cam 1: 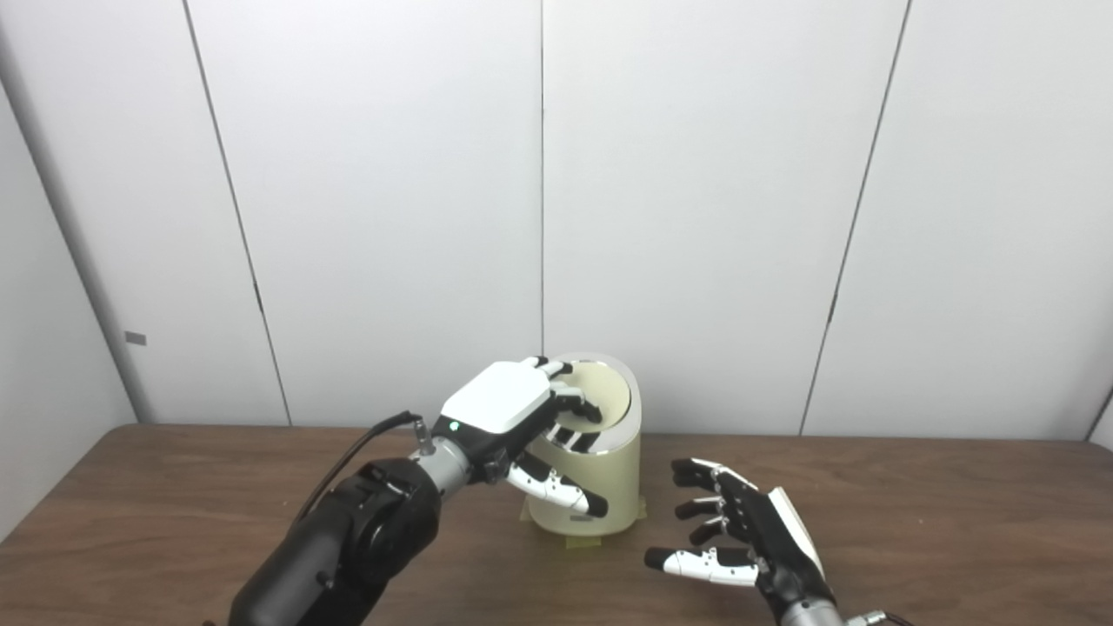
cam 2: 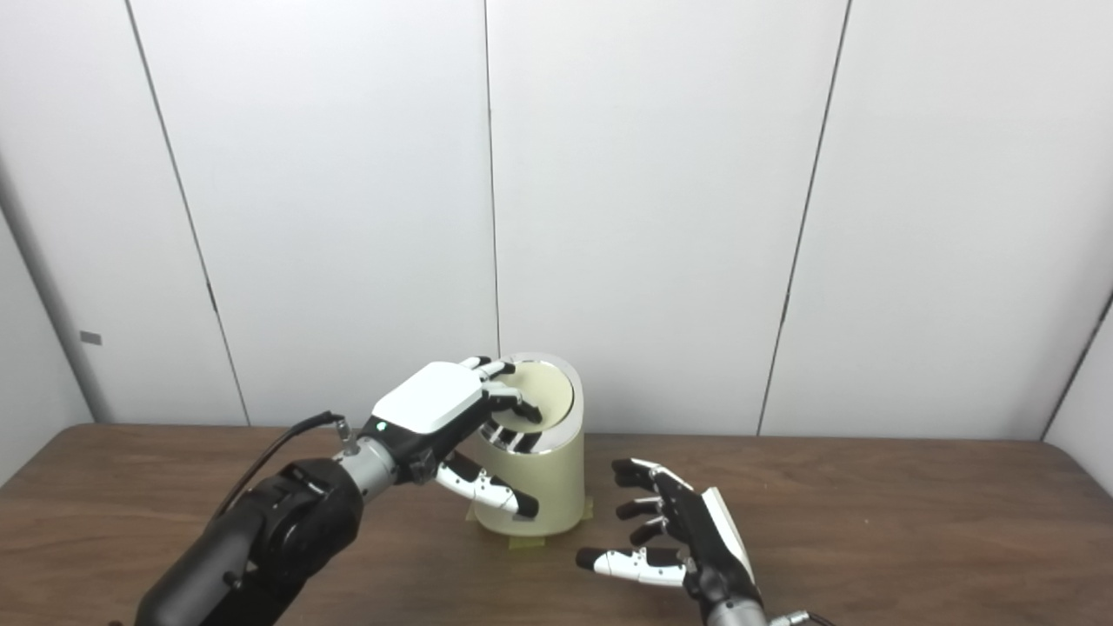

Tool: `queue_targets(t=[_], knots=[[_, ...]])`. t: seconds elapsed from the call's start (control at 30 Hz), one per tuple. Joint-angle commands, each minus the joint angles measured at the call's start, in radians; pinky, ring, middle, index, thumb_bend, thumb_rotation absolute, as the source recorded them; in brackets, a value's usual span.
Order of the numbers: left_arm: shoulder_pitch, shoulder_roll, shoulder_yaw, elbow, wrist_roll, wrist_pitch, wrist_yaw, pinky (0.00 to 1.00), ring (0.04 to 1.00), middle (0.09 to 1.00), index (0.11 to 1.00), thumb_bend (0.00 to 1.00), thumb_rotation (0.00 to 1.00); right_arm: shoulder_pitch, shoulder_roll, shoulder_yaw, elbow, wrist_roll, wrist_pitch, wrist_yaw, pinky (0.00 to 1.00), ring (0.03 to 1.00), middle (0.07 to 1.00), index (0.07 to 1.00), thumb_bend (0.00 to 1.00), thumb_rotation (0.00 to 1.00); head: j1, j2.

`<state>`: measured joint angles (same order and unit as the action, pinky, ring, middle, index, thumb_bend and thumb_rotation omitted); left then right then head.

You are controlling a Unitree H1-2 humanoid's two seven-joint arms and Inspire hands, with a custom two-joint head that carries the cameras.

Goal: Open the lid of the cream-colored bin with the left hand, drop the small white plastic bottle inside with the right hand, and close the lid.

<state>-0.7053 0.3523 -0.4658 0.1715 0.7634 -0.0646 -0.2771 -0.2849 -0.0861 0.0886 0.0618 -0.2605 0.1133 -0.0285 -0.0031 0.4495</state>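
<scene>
The cream-colored bin stands at the middle of the table. Its round lid is tilted up at the back, its cream face towards me. My left hand lies over the bin's top. Its fingers curl over the lid's lower edge and its thumb stretches across the bin's front wall. My right hand is open and empty, fingers spread, low over the table just right of the bin. No small white bottle shows in either view.
The bin is held to the brown wooden table by tape at its base. White wall panels stand right behind the table. A black cable runs from my left wrist.
</scene>
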Motion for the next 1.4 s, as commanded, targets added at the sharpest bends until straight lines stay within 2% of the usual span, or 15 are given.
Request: queue_targets(t=[0.0,0.7,0.9,1.0,1.2,1.37], knots=[[0.03,-0.022,-0.047,0.05,0.001,-0.004,-0.063,1.0,0.977,0.776,0.78,0.95,0.55,-0.033,-0.001,-0.008,-0.041,0.007,-0.013,0.0,0.5,0.654,0.776,0.762,0.76,0.22,-0.002,0.002],[0.032,-0.03,-0.079,0.084,-0.012,0.016,-0.101,1.0,0.984,0.776,0.765,0.95,0.52,-0.029,-0.006,-0.008,-0.054,-0.003,-0.002,0.002,0.5,0.654,0.778,0.766,0.75,0.23,-0.004,0.006],[0.036,-0.015,-0.061,0.059,0.01,-0.005,-0.021,1.0,0.976,0.78,0.788,0.95,0.54,-0.03,-0.011,-0.009,-0.05,-0.005,-0.004,0.001,0.5,0.653,0.771,0.764,0.75,0.25,0.003,0.003],[0.037,-0.006,-0.045,0.03,0.018,-0.008,0.014,1.0,0.978,0.779,0.793,0.93,0.51,-0.032,-0.011,-0.007,-0.045,-0.007,-0.007,0.0,0.5,0.655,0.774,0.765,0.75,0.25,0.004,0.001],[0.044,0.002,-0.011,-0.021,0.024,0.0,0.04,1.0,0.991,0.787,0.803,0.89,0.48,-0.034,-0.006,-0.01,-0.041,0.004,-0.007,0.002,0.49,0.652,0.782,0.762,0.74,0.22,0.006,0.0],[0.052,-0.001,0.007,-0.043,0.043,-0.002,0.072,1.0,0.988,0.806,0.821,0.87,0.5,-0.036,-0.011,-0.007,-0.04,-0.004,-0.006,0.004,0.5,0.656,0.784,0.762,0.74,0.23,0.006,0.0]])
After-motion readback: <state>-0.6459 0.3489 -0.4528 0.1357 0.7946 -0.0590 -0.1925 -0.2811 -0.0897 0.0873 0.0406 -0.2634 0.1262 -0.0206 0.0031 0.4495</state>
